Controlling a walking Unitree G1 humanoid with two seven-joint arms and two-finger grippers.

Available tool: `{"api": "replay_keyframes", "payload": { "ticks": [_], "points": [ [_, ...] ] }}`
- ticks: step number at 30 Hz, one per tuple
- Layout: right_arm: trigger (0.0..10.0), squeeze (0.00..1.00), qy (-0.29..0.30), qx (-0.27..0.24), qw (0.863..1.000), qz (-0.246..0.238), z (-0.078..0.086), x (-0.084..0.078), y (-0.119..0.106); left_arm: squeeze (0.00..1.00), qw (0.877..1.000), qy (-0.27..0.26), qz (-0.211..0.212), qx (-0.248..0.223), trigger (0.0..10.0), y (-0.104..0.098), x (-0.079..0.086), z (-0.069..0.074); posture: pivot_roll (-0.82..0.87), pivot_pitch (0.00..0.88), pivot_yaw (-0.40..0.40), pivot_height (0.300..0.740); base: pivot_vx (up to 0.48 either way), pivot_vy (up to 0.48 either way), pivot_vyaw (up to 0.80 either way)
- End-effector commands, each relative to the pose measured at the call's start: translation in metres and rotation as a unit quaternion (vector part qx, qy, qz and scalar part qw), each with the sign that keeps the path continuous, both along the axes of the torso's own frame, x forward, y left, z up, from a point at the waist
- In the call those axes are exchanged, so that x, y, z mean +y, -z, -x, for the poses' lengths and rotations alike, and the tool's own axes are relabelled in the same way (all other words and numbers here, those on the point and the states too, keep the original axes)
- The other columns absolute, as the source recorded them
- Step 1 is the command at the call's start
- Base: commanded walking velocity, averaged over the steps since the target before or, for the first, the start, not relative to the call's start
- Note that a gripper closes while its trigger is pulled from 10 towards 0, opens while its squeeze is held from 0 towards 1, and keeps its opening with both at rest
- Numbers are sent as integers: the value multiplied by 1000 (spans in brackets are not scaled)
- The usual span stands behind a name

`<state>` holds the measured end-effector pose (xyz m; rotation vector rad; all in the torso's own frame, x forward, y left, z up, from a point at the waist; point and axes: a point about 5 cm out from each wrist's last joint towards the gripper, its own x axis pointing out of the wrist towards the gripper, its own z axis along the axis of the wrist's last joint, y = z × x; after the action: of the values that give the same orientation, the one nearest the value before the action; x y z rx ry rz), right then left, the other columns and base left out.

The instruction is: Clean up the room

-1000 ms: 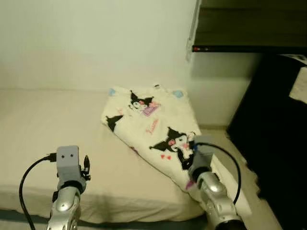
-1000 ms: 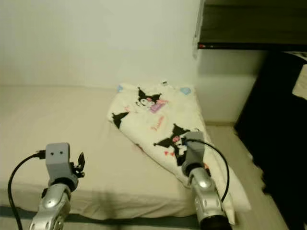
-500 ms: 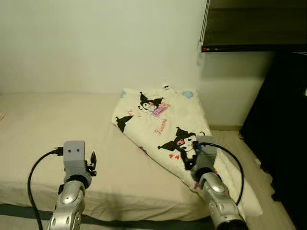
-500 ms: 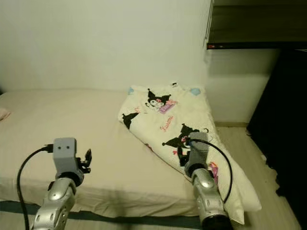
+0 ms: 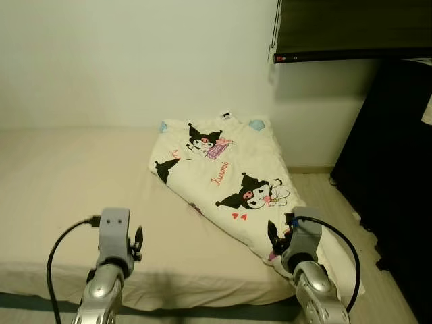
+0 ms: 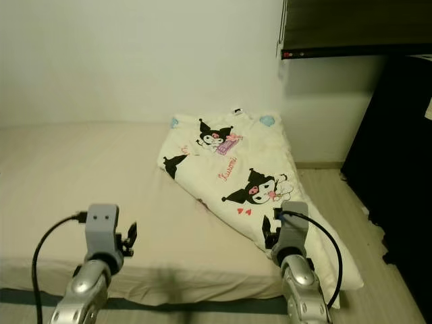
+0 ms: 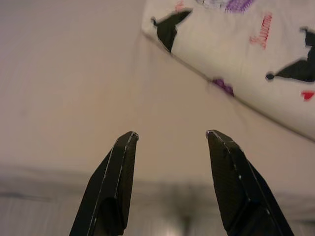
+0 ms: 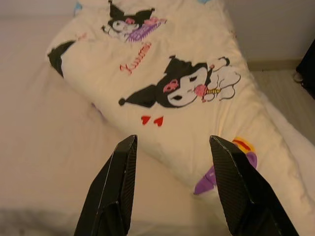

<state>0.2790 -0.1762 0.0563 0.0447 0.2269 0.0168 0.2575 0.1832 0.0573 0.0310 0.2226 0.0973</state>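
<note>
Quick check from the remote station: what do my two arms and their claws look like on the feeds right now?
Both arms are silver metal tubes ending in a grey boxy wrist block. A black cable loops out from each block and back toward the arm. The left claw and the right claw each have two long black fingers, tapering to blunt tips, matte with slightly glossy edges. No markings are visible.

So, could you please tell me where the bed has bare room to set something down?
The mattress is bare from the wall across to the blanket, including ahead of the open left pincer. The right-hand end is crowded: the blanket covers it and spills over the corner beyond the right pincer.
</note>
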Motion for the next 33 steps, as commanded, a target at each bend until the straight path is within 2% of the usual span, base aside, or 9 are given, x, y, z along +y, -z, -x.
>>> {"api": "replay_keyframes", "payload": {
  "ticks": [1,6,8,18,28,33],
  "points": [
    [10000,0,-12,13,1000,-4,5,2,3,0,1000,-5,-7,14,10000,4,-1,8,-45,162,8,733,0,0,0],
    [10000,0,-20,16,1000,-2,10,2,1,0,1000,-15,-6,11,10000,4,-4,21,-39,183,9,733,0,0,0],
    [10000,0,-21,16,1000,-2,10,2,0,0,1000,-16,-6,8,10000,3,-4,22,-38,183,8,733,0,0,0],
    [10000,0,-14,10,1000,-5,4,3,-4,0,1000,8,7,-11,10000,-6,-10,12,-46,154,28,733,0,0,0],
    [10000,0,-5,9,1000,-8,6,3,-5,0,999,29,12,-17,10000,-10,-17,6,-53,145,45,733,336,0,0],
    [10000,0,-2,11,1000,-8,6,2,-5,0,999,32,14,-14,10000,-9,-18,5,-54,146,49,733,0,0,0]
  ]
}}
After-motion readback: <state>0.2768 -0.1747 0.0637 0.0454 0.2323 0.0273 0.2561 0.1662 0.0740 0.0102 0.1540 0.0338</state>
